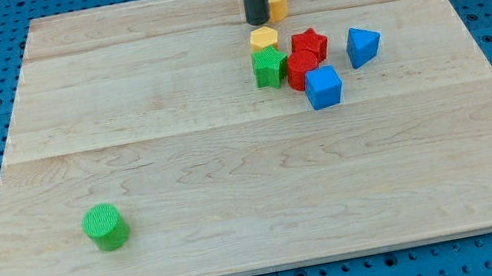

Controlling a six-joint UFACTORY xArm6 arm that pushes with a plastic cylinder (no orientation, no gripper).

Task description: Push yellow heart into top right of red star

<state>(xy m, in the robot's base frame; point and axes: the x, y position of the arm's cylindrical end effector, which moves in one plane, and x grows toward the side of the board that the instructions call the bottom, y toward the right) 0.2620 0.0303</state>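
My tip rests on the board near the view's top centre. A yellow block, partly hidden by the rod, sits just to the right of the tip and touches it or nearly does; it looks like the heart. The red star lies below and to the right of the tip, a short gap below that yellow block. A yellow hexagon sits directly below the tip, left of the red star.
A green star, a second red block and a blue cube crowd against the red star's lower side. A blue wedge-like block lies to its right. A green cylinder stands at the lower left.
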